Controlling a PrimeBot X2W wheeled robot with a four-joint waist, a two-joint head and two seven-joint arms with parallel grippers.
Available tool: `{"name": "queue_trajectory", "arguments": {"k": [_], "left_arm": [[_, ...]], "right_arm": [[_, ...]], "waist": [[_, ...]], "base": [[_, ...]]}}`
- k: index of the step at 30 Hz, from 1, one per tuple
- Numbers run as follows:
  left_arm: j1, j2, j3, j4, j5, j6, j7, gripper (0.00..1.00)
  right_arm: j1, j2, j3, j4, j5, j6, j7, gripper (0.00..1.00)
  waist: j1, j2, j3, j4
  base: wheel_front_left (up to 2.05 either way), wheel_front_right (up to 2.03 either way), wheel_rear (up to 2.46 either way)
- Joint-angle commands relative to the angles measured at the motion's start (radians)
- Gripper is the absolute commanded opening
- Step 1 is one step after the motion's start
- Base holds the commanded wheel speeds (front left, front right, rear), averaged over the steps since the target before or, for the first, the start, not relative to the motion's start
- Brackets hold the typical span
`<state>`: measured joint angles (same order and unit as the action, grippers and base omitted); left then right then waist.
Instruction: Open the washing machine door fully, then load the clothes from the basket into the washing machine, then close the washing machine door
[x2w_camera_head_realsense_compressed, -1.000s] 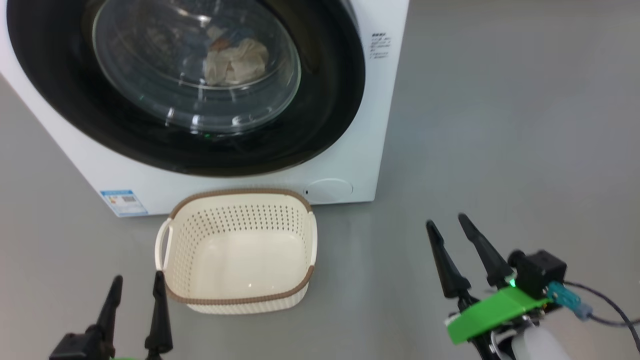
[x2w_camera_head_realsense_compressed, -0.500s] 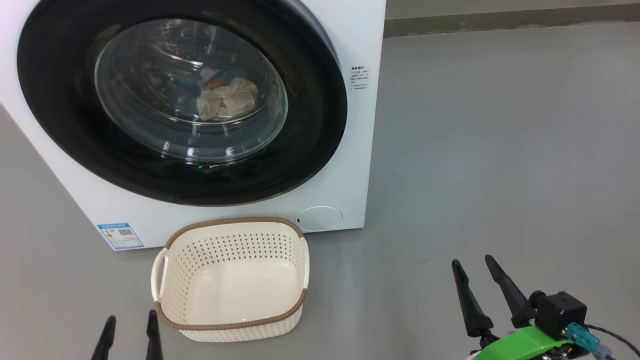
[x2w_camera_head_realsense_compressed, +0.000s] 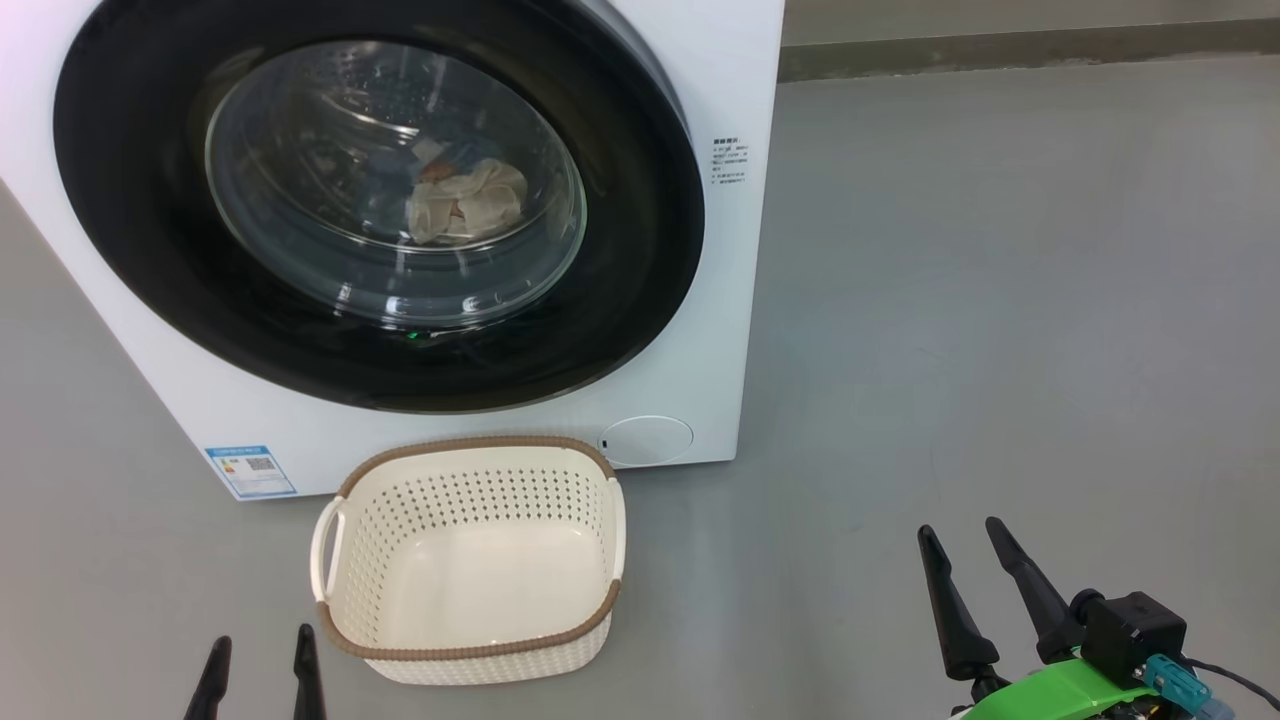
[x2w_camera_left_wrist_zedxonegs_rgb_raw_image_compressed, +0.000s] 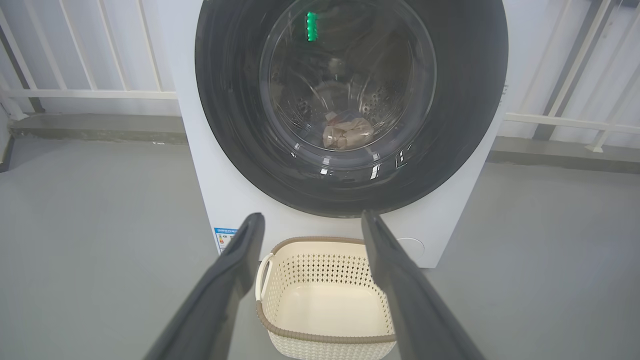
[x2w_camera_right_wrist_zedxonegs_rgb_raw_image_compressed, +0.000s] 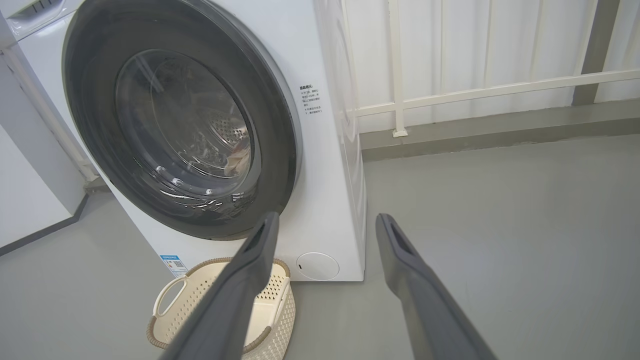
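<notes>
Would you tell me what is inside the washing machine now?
Through the closed washing machine door, a crumpled cream-beige cloth lies in the drum, bluish fabric behind it. The black rim hides the drum's sides.

right claw (x2w_camera_head_realsense_compressed: 956, 526) — two dark tapered fingers (x2w_camera_head_realsense_compressed: 955, 620), green bracket (x2w_camera_head_realsense_compressed: 1050, 695), black camera (x2w_camera_head_realsense_compressed: 1135, 635), teal plug (x2w_camera_head_realsense_compressed: 1175, 685).

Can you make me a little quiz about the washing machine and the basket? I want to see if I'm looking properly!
1. True or false: the basket is empty.
2. Where is the cream cloth? A: in the basket. B: inside the washing machine. C: on the floor.
3. Fill the gap: the washing machine door is ___ (open or shut).
Key: 1 true; 2 B; 3 shut.
</notes>
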<state>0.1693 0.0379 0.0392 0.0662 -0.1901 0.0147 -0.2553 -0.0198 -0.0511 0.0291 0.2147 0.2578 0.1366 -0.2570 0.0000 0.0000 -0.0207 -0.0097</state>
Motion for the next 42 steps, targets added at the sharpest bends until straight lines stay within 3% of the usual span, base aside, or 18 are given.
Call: {"name": "queue_trajectory", "arguments": {"k": [1,25,26,35,42], "left_arm": [[-0.012,0.012,0.029,-0.028,0.002,0.007,-0.006,1.00],[-0.010,0.012,0.025,-0.038,0.008,-0.012,-0.006,1.00],[0.008,0.000,-0.003,-0.010,0.001,-0.012,0.000,0.00],[-0.010,-0.005,0.004,0.023,-0.078,-0.019,0.025,0.00],[-0.022,-0.004,0.005,0.030,-0.146,-0.026,0.040,0.00]], "right_arm": [[-0.011,0.001,0.023,-0.025,0.002,-0.006,-0.005,1.00],[-0.009,0.001,0.024,-0.015,0.009,-0.006,-0.005,1.00],[0.000,0.000,-0.003,0.006,0.000,0.000,0.000,0.00],[-0.001,-0.001,-0.009,0.025,0.076,0.000,0.019,0.00],[-0.006,-0.002,-0.014,0.027,0.143,0.000,0.035,0.00]], "waist": [[0.0000,0.0000,0.000,0.001],[0.0000,0.0000,-0.001,0.014],[0.0000,0.0000,-0.001,0.014],[0.0022,0.0000,-0.002,0.014],[0.0001,0.0000,0.001,0.014]], "base": [[0.00,0.00,0.00],[0.00,0.00,0.00],[0.00,0.00,0.00],[0.00,0.00,0.00],[0.00,0.00,0.00]]}}
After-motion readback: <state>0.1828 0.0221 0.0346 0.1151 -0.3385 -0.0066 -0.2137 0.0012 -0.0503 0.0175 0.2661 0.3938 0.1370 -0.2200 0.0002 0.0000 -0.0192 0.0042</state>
